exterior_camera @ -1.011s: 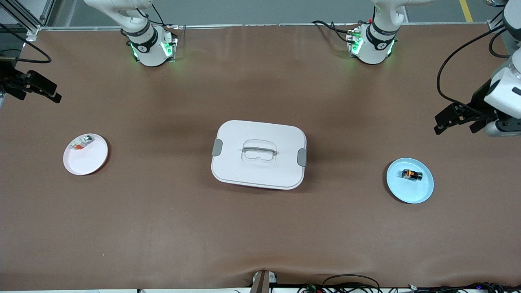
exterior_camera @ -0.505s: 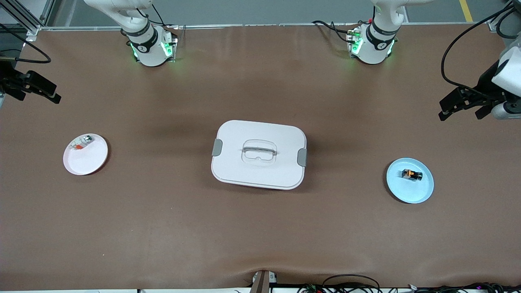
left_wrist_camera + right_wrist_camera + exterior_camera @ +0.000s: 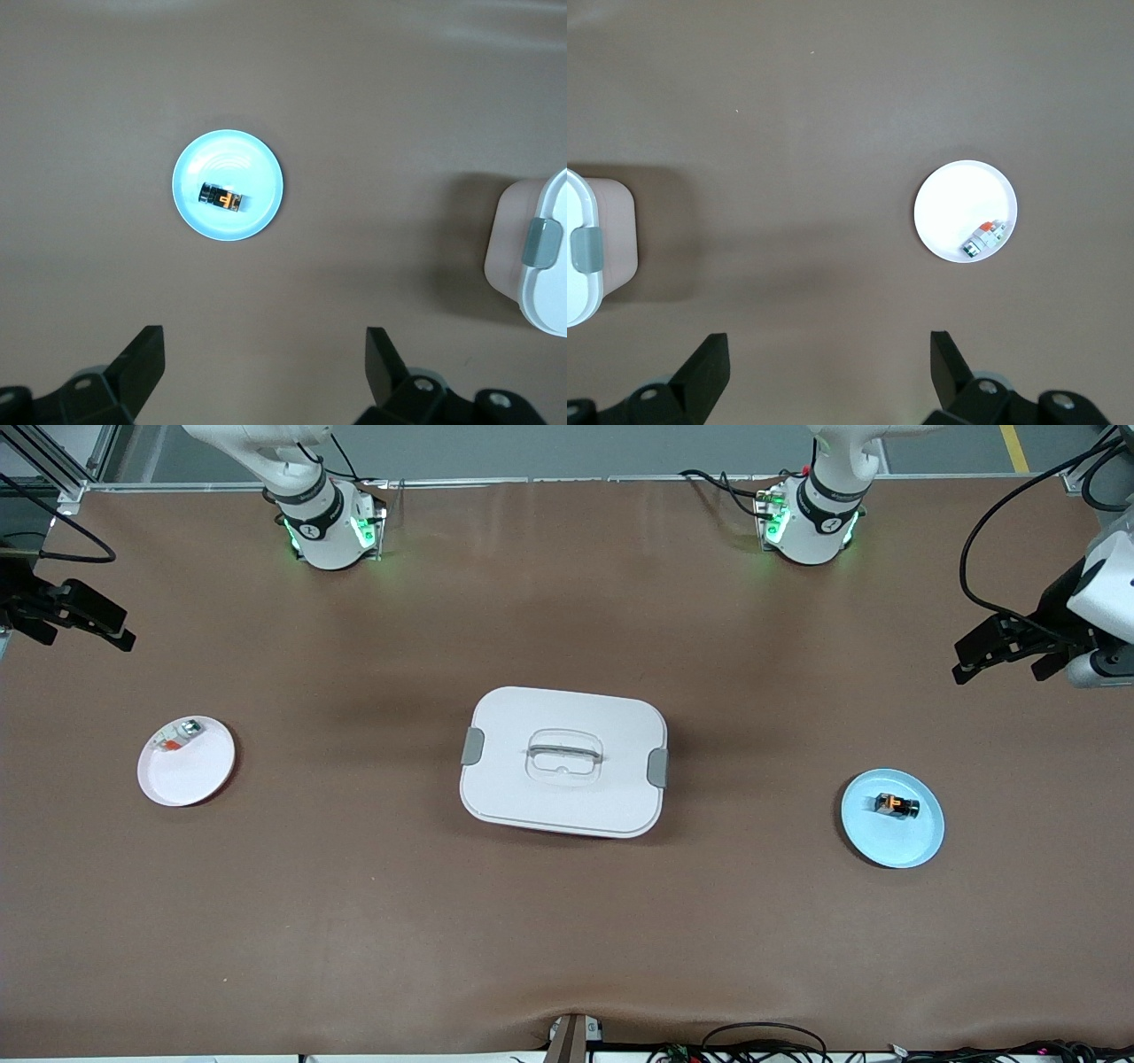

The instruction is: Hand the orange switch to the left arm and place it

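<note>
The orange switch (image 3: 895, 805) (image 3: 223, 198) lies on its side on a blue plate (image 3: 886, 843) (image 3: 255, 165) toward the left arm's end of the table. The white box (image 3: 563, 779) (image 3: 542, 292) (image 3: 583, 292) sits shut in the middle of the table. My left gripper (image 3: 999, 662) (image 3: 266, 341) hangs open and empty, high over bare table at the left arm's end, apart from the blue plate. At the right arm's end my right gripper (image 3: 78, 627) (image 3: 829, 347) is also open and empty, high over bare table.
A pink plate (image 3: 190, 775) (image 3: 948, 199) toward the right arm's end holds a small silver-and-clear part (image 3: 177, 737) (image 3: 983, 237) with a red-orange bit. The brown mat covers the table between the plates and the box. Cables trail at the table's front edge.
The left gripper has drawn up and away from the blue plate, toward the table's end, then nearly stopped. The right gripper has barely moved. Both stay open.
</note>
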Controlling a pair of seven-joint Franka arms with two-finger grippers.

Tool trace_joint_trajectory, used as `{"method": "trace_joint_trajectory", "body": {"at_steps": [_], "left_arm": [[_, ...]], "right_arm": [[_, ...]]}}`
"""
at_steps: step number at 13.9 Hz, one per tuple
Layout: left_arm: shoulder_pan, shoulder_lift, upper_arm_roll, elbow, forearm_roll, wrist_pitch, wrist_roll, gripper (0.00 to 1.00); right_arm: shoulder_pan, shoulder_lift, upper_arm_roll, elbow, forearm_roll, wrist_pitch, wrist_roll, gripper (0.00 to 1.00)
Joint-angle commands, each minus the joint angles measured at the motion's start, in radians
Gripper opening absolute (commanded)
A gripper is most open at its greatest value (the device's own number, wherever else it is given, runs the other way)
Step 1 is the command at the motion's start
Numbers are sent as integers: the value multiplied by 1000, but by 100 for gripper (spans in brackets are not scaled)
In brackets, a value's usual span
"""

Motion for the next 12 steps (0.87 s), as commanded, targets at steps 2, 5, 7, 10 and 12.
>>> {"method": "trace_joint_trajectory", "body": {"at_steps": [2,5,7,10,12], "left_arm": [[13,21,-6,30,14,-21,63,100],[7,21,-8,32,14,-21,52,100],[8,21,-8,30,13,-21,52,100],[10,21,-8,32,10,-21,58,100],[11,21,-8,32,8,-21,55,100]], "right_arm": [[2,-22,3,-17,-19,13,-31,100],[4,-20,3,-11,-20,20,-37,100],[4,-20,5,-12,-20,22,-37,100],[2,-20,3,-12,-19,22,-37,100],[2,-20,3,-11,-17,23,-37,100]]}}
